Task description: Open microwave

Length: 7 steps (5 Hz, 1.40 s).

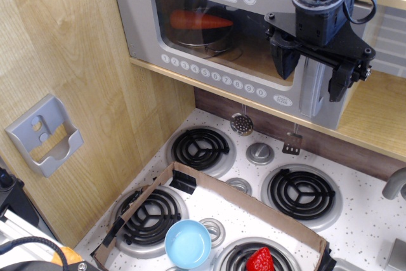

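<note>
Microwave point(209, 23): far shelf above the stove, door shut | Claw point(314, 71): spread wide, straddling its grey handle point(312, 93) | Handling: you likely face light, rigid, smooth plastic; hook that handle.

So what we're looking at is an all-black arm, matte plastic mostly. The wrist is a round barrel with a lighter grey ring band around it. Below that we get a flat, roughly triangular plate that flares out wide. The end effector point(312, 74) has two chunky black fingers point(283, 61), blunt and a bit tapered at the tips. We can spot a small silvery screw or pin near the right finger's joint. Black cables loop off the upper right side.
</note>
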Each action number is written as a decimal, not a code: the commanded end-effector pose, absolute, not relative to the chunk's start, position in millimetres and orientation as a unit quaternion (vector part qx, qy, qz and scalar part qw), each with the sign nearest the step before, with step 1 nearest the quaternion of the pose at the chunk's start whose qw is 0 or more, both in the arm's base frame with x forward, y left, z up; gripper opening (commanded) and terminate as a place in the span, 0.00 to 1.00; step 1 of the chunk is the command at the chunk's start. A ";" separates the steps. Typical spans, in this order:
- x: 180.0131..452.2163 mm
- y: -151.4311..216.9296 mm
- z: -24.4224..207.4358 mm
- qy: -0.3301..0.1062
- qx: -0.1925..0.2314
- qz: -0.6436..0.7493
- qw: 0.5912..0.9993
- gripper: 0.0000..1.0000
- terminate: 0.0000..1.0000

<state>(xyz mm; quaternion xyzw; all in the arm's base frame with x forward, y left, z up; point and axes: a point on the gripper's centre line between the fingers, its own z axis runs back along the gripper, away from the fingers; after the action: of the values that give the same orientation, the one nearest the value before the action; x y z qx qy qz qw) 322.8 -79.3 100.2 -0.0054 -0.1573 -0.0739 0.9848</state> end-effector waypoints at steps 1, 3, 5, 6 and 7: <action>338.8 -76.6 112.3 -0.178 -0.009 -0.077 0.981 1.00 0.00; 329.0 -72.7 104.6 -0.173 -0.003 -0.052 0.984 0.00 0.00; 292.3 -70.6 87.6 -0.157 0.002 -0.004 0.988 0.00 0.00; 268.1 -69.0 82.7 -0.150 0.010 0.021 0.988 0.00 0.00; 246.1 -67.9 84.3 -0.136 0.015 0.039 0.990 0.00 0.00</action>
<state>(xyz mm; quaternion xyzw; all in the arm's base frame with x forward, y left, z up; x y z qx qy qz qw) 241.3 -63.6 73.8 0.0232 -0.1181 0.0426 0.9918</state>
